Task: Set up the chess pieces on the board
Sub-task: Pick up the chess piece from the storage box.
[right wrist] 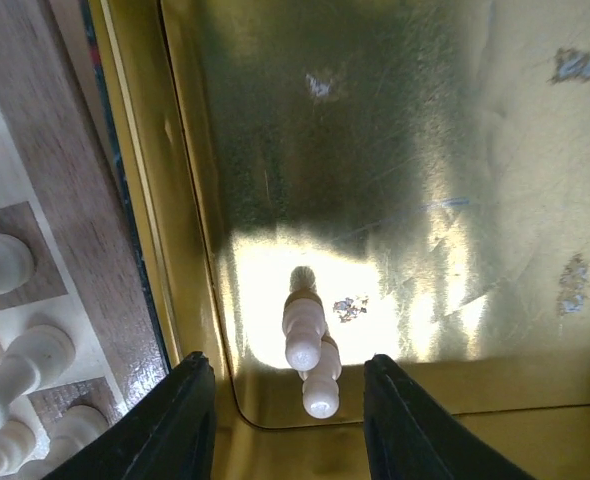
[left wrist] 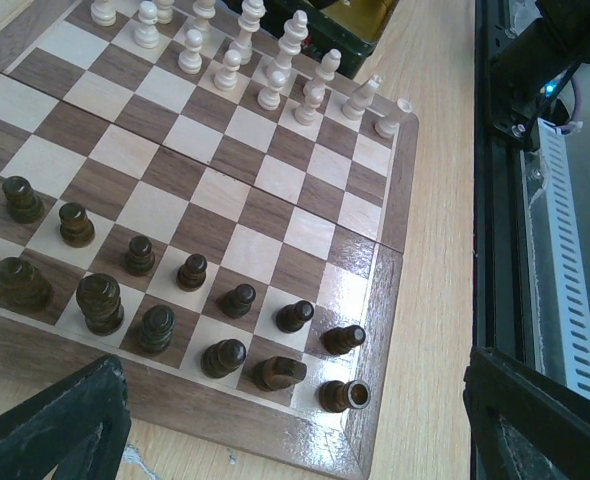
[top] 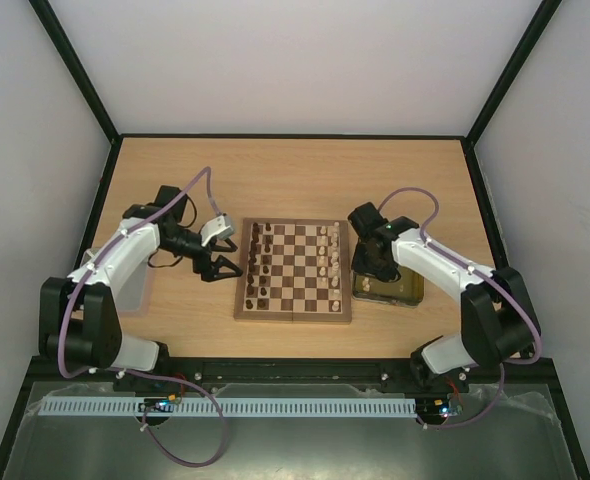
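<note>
Step in hand: retrieval of a pale piece (right wrist: 305, 335) from the yellow tray (right wrist: 425, 150), judged to be among the last to place.

The board (top: 293, 270) lay at the centre of the tabletop (top: 295, 180), with the tray touching its 3 o'clock edge. Dark pieces (left wrist: 155, 325) filled the 9 o'clock ranks and pale pieces (left wrist: 275, 85) the 3 o'clock ranks. The dark pieces (left wrist: 278, 372) near the corner stood upright.

The right hand (right wrist: 285, 360) hung over the tray with its fingers apart, straddling the pale piece, which stood upright. Whether a second piece lay against it could not be told. The left hand (top: 220, 266) hovered at the board's 9 o'clock edge, fingers apart and holding nothing.

Next move, as judged: lower the right hand, close squarely on the piece, then lift clear of the tray wall.
</note>
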### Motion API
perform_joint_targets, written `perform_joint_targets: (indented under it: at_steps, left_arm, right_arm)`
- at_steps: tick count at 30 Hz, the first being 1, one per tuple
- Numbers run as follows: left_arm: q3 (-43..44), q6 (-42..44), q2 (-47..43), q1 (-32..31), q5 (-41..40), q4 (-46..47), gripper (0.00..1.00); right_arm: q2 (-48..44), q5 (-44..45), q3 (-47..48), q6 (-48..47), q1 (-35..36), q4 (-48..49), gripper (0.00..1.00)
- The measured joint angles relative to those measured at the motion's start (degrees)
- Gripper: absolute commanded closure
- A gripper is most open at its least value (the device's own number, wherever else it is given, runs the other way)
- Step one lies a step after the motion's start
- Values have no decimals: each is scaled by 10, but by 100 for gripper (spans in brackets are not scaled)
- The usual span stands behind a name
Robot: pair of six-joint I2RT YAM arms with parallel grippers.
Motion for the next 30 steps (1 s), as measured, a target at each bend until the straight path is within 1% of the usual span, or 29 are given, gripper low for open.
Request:
perform_joint_targets:
  at_steps: [8, 14, 20, 25, 30]
  left_arm:
    - [4, -5, 23, 0, -10, 2, 9]
    - [6, -17, 30, 0, -19, 6, 9]
    - [26, -26, 38, 0, -25, 11, 9]
    - [28, -31, 49, -1, -30, 15, 9]
    - [28, -38, 56, -5, -36, 20, 9]
  right_arm:
    - [12, -24, -27, -2, 0, 31, 66]
    - [18, -33, -32, -6, -1, 43, 66]
    - [25, -38, -48, -16, -13, 58, 67]
    - [38, -44, -58, -26, -28, 66, 72]
    - [48, -52, -58, -33, -30, 73, 80]
